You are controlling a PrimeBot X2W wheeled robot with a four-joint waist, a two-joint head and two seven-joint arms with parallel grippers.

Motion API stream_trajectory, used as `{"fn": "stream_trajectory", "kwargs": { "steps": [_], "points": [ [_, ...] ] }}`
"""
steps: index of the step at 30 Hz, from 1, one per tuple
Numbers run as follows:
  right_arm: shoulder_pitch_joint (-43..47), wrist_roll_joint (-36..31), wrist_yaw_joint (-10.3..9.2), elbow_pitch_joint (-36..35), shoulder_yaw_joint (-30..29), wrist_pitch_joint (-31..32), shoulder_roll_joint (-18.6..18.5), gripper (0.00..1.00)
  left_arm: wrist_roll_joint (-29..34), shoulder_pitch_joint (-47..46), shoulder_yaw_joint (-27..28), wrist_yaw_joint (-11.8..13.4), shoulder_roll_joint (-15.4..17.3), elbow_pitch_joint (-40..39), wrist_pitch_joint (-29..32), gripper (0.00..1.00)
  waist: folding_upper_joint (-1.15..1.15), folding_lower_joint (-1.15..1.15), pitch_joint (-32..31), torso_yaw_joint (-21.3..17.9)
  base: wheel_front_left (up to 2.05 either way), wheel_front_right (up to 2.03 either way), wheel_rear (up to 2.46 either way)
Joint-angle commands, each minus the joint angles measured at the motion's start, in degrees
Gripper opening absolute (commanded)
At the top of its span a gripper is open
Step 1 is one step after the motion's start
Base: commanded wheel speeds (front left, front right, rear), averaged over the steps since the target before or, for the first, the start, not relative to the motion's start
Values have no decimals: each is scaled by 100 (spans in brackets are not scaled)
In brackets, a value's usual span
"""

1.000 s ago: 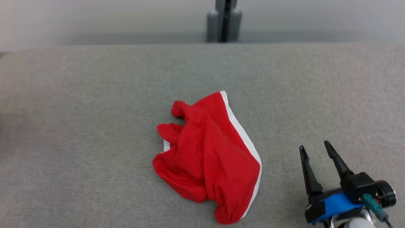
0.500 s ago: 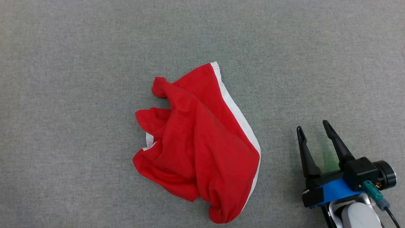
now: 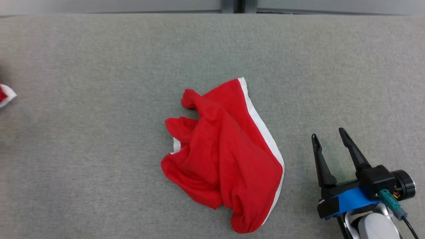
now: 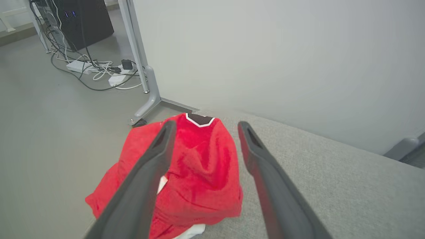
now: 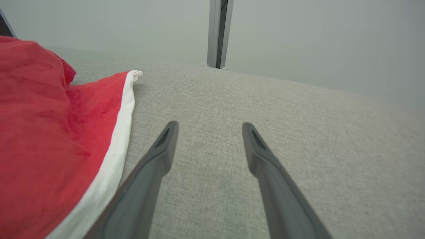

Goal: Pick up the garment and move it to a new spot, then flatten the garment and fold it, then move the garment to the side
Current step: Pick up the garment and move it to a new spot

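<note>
A crumpled red garment with a white side stripe lies in the middle of the grey table; its striped edge fills the left of the right wrist view. My right gripper rests open on the table just right of it, apart from the cloth, with nothing between its fingers. A second red garment with a black, white-trimmed collar is heaped at the table's left corner. My left gripper hovers open over it, one finger to each side. A red and white scrap shows at the head view's left edge.
The grey felt table reaches back to a pale partition with a grey post. Beyond the left corner the floor holds a grey frame leg, cables and power strips, and a black computer case.
The head camera has tilted and turned, shifting the whole picture. The central garment keeps its shape, and the right gripper stays open beside it. A red and white scrap now shows at the left edge.
</note>
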Motion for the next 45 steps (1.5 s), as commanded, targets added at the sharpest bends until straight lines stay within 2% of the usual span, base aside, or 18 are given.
{"fn": "stream_trajectory", "kwargs": {
  "steps": [1,3,12,13,23,31,35,45],
  "points": [
    [41,-22,1,43,-5,-4,-11,100,146,-151,-130,-94,-29,-180,-124,100,0,0,-215,32,0,0,0],
    [81,12,1,88,3,-4,-14,100,298,-202,-285,-139,-107,-416,-196,100,0,0,-419,76,0,0,0],
    [379,199,1,271,-60,-3,-13,100,548,539,-807,95,-775,-2004,-454,100,0,0,-1437,178,0,0,0],
    [379,199,1,271,-60,-3,-13,100,548,539,-807,95,-775,-2004,-454,100,0,0,-1437,178,0,0,0],
    [783,369,1,294,-48,-3,-14,100,471,2520,-1358,622,-1518,-3499,-808,100,0,0,-1908,26,0,0,0],
    [978,502,1,306,89,-3,-14,100,761,3682,-1537,940,-1850,-3576,-1105,100,0,0,-1958,-193,0,0,0],
    [1067,553,1,336,159,-3,-13,100,922,3996,-1449,986,-1975,-3472,-1143,100,0,0,-1972,-251,0,0,0],
    [981,604,1,500,262,-3,-13,100,1433,4496,-884,784,-2345,-3550,-1147,100,0,0,-1987,-257,0,0,0]
  ]
}}
